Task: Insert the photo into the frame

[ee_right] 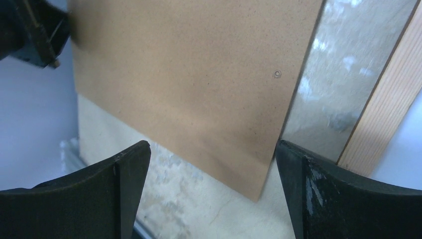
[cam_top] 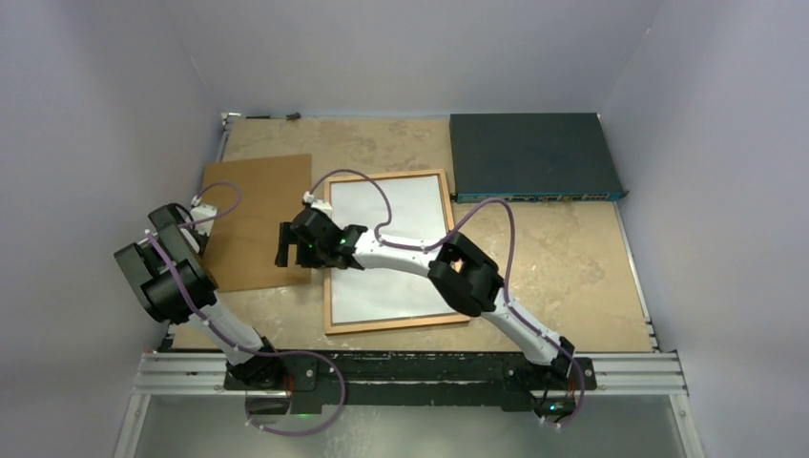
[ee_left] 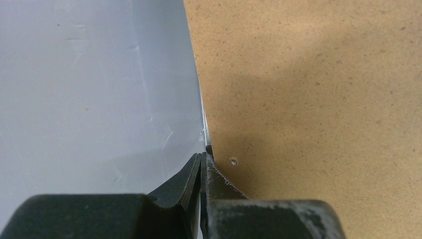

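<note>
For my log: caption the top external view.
Photo face down in the frame; left gripper grips the backing board, right gripper open above it.

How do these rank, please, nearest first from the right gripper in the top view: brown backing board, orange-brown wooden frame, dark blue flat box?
1. Brown backing board, beneath the right gripper.
2. Orange-brown wooden frame, just right.
3. Dark blue flat box, back-right.

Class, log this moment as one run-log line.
photo white side up in frame | left end effector shut on backing board | right end effector open
</note>
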Robot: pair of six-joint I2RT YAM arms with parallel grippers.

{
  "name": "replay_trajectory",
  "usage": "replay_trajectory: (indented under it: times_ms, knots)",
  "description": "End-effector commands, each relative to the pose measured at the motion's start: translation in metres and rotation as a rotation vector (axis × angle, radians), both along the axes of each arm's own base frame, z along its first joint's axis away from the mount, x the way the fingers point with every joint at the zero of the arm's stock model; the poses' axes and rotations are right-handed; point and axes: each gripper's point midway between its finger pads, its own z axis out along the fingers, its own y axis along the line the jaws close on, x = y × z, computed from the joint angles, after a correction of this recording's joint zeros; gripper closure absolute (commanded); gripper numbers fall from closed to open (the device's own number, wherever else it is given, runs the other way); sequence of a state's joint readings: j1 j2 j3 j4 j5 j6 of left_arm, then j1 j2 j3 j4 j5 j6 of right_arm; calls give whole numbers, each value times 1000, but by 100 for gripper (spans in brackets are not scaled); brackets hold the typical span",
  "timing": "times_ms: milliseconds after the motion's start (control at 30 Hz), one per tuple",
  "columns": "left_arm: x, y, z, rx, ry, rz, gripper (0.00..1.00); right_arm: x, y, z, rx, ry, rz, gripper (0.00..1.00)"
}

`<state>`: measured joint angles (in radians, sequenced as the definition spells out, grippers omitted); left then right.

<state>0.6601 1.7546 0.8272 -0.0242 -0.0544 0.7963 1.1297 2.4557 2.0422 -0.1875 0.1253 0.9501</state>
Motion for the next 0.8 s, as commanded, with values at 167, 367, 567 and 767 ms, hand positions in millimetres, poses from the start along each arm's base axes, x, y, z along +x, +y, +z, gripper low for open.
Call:
replay_trajectory:
  times_ms: [167,367,567,767]
  knots:
    - [-22,-70,-41,-263,83,-88,100,-48,20,97,453,117,155,1]
    - [-25,-76,-32,-268,78,-110,100,-62,22,129,614,121,227,1]
    - [-29,-86,-29,-284,80,-138,100,-67,16,160,698,87,258,1]
    - [-35,-97,-28,-294,87,-161,100,-70,11,169,723,78,256,1]
